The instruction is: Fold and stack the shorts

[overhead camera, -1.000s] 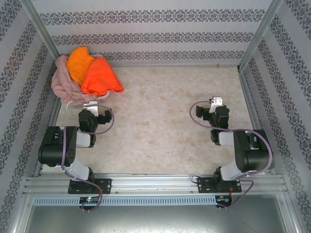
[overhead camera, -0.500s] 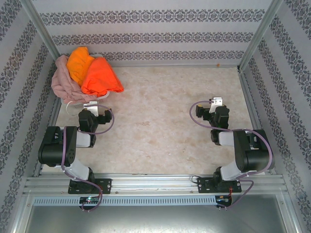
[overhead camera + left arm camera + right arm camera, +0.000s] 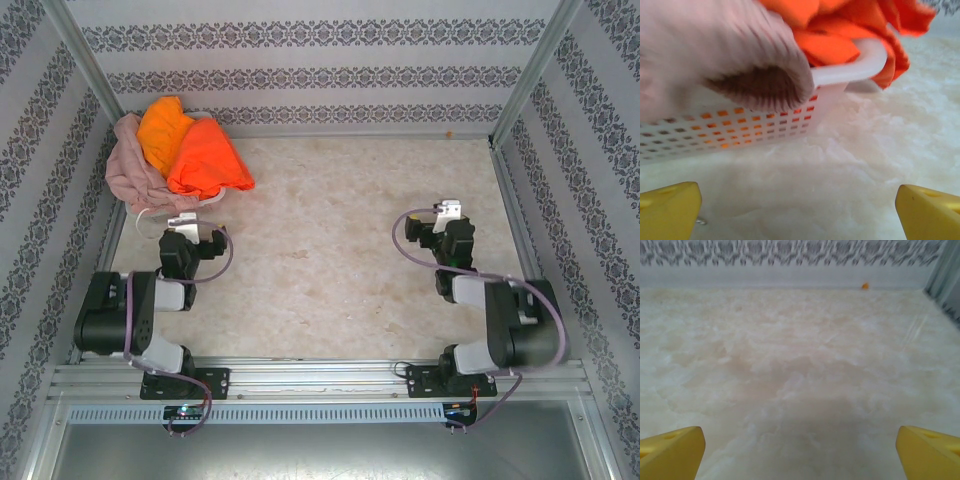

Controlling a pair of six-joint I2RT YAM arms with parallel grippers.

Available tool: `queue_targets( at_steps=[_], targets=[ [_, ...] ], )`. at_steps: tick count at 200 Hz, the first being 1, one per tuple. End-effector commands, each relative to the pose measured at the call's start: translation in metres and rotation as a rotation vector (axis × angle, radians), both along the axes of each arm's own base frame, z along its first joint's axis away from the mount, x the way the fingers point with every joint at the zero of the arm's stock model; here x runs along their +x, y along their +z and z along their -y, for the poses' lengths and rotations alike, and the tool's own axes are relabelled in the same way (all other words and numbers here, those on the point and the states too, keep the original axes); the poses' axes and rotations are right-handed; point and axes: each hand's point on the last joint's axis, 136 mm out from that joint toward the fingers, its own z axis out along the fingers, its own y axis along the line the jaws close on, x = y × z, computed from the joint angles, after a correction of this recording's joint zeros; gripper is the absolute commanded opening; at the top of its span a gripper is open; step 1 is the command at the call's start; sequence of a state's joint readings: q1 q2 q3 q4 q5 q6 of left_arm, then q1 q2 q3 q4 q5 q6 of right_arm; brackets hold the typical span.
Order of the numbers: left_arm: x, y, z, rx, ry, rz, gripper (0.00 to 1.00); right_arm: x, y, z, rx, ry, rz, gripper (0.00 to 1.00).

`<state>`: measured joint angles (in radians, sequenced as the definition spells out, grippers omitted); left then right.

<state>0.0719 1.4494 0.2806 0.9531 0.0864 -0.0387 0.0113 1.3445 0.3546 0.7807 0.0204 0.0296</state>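
Three shorts lie heaped in a white mesh basket (image 3: 148, 212) at the back left: dusty pink shorts (image 3: 125, 170), yellow-orange shorts (image 3: 163, 125) and red-orange shorts (image 3: 205, 160). My left gripper (image 3: 183, 222) sits just in front of the basket, open and holding nothing. In the left wrist view the pink shorts (image 3: 715, 55) hang over the basket wall (image 3: 740, 130), with the red-orange shorts (image 3: 850, 30) over its rim; my gripper (image 3: 800, 215) stands apart from them. My right gripper (image 3: 447, 210) is open over bare table at the right, as the right wrist view (image 3: 800, 455) also shows.
Patterned walls close the table (image 3: 330, 240) in at the back and on both sides, with metal posts in the corners. A small orange speck (image 3: 865, 286) lies at the foot of the back wall. The arm bases stand on a rail at the near edge.
Both arms have shifted slightly, their elbows settling a little lower toward the near edge. Both grippers stay open and the shorts have not moved.
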Motion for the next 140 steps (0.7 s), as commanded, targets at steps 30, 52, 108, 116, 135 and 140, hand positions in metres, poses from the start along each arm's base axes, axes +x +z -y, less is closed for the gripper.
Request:
queue_targets(
  at_steps=[30, 52, 108, 116, 135, 140],
  targets=[
    [-0.031, 0.105, -0.013, -0.182, 0.157, 0.121, 1.0, -0.048, 0.078, -0.004, 0.131, -0.013, 0.108, 0.98],
    [-0.036, 0.156, -0.011, -0.234, 0.161, 0.129, 1.0, -0.058, 0.089, -0.012, 0.196, 0.012, 0.084, 0.98],
    [0.009, 0.203, -0.017, -0.265, 0.119, -0.101, 1.0, -0.057, 0.075, -0.042, 0.285, 0.155, -0.072, 0.98],
    [0.021, 0.203, -0.017, -0.265, 0.104, -0.136, 1.0, -0.056, 0.073, -0.046, 0.303, 0.169, -0.089, 0.98],
    [0.05, 0.191, -0.018, -0.263, 0.082, -0.245, 1.0, -0.053, 0.071, -0.053, 0.327, 0.194, -0.125, 0.98],
    [0.057, 0.189, -0.018, -0.262, 0.074, -0.267, 1.0, -0.053, 0.072, -0.054, 0.327, 0.198, -0.131, 0.98]
  ],
)
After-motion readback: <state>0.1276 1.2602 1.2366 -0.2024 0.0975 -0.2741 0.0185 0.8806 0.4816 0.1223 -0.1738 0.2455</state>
